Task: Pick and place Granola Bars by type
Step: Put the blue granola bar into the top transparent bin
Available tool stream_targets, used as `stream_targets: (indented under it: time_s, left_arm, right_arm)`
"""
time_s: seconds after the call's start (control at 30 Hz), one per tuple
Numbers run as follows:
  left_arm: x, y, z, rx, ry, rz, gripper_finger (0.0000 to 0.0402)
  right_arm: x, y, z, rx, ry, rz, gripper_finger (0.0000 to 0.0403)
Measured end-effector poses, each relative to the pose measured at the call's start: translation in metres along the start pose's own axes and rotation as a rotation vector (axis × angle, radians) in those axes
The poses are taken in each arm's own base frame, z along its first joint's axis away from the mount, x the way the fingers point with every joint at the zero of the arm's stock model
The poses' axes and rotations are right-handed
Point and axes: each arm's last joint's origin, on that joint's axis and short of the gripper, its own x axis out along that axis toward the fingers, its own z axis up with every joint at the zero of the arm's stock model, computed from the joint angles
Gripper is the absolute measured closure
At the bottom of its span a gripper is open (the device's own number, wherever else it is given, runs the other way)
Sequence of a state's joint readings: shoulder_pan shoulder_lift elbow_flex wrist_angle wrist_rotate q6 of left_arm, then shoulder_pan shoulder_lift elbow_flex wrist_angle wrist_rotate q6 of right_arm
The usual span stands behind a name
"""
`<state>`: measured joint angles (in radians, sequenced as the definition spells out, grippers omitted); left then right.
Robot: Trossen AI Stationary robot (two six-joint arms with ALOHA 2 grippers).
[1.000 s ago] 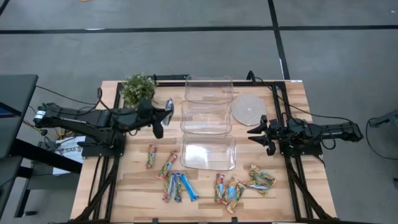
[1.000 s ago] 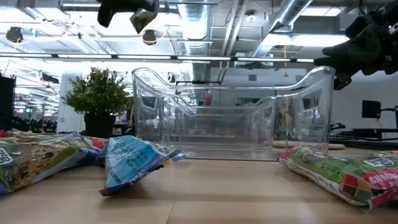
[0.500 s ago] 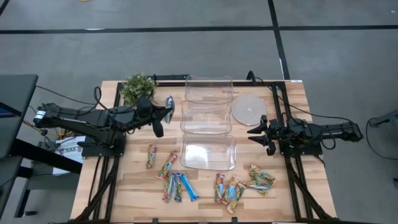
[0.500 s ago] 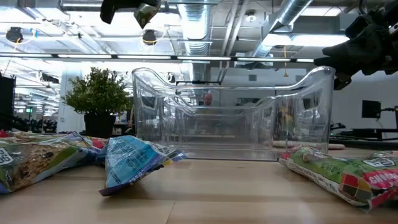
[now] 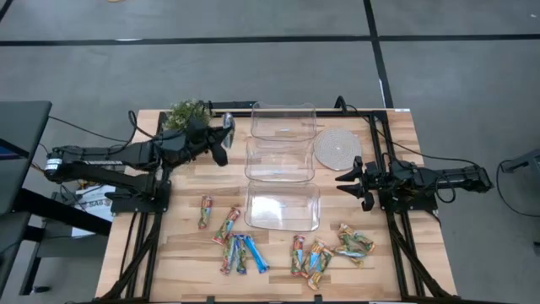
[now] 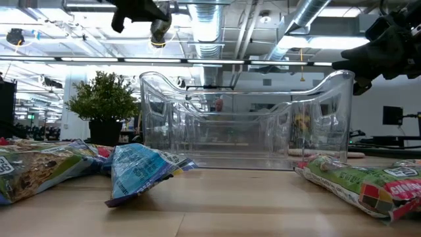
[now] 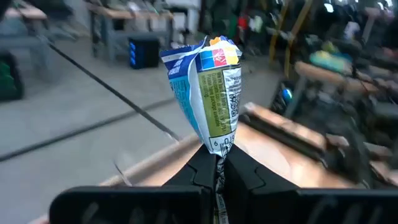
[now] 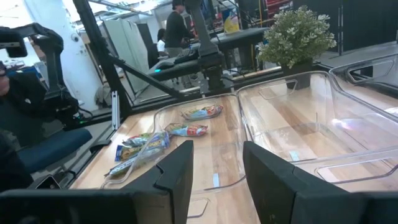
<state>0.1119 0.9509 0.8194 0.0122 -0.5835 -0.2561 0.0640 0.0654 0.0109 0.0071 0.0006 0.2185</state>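
My left gripper [image 5: 221, 142] hangs high over the table's far left, beside the potted plant [image 5: 187, 115], shut on one granola bar [image 7: 208, 87] with a blue-and-white wrapper and a green label. The low view shows that gripper [image 6: 152, 14] well above the tubs. Other granola bars lie flat on the near part of the table: a loose row on the left [image 5: 228, 232] and a heap on the right [image 5: 331, 249]. My right gripper [image 8: 217, 180] waits open at the table's right side [image 5: 346, 179], nothing between its fingers. My left gripper pinches the bar's crimped end [image 7: 218, 148] between its two fingers. The fingers lie roughly level. The rest of the bar sticks out beyond the fingertips and is lifted clear of the table and of every tub.
Three clear plastic tubs stand in a row down the table's middle: far [image 5: 283, 121], middle [image 5: 279, 159], near [image 5: 282, 205]. A round pale mat [image 5: 334, 148] lies right of them. People and equipment show in the room beyond.
My left gripper has swung toward the table's far edge with the bar still held, turning as it went, and now stands next to the plant. The bar stays lifted clear. My right gripper has kept still.
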Motion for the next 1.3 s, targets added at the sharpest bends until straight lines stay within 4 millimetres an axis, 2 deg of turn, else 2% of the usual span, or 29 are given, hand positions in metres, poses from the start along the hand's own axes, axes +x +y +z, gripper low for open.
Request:
stream_targets:
  time_s: [0.3, 0.57, 0.87, 1.0, 1.3]
  left_arm:
    - [0.033, 0.028, 0.012, -0.059, -0.135, 0.162, 0.0397]
    - [0.060, 0.039, 0.009, -0.075, -0.170, 0.127, 0.0397]
    - [0.072, 0.042, 0.003, -0.071, -0.164, 0.133, 0.0397]
    - [0.078, 0.040, 0.002, -0.006, -0.131, 0.127, 0.0397]
    - [0.120, 0.021, 0.024, 0.218, 0.033, 0.025, 0.0397]
  right_arm:
    - [0.000, 0.000, 0.000, 0.000, 0.000, 0.000, 0.0268]
    - [0.000, 0.000, 0.000, 0.000, 0.000, 0.000, 0.0269]
    - [0.000, 0.000, 0.000, 0.000, 0.000, 0.000, 0.0270]
    - [0.000, 0.000, 0.000, 0.000, 0.000, 0.000, 0.0268]
    - [0.000, 0.000, 0.000, 0.000, 0.000, 0.000, 0.0268]
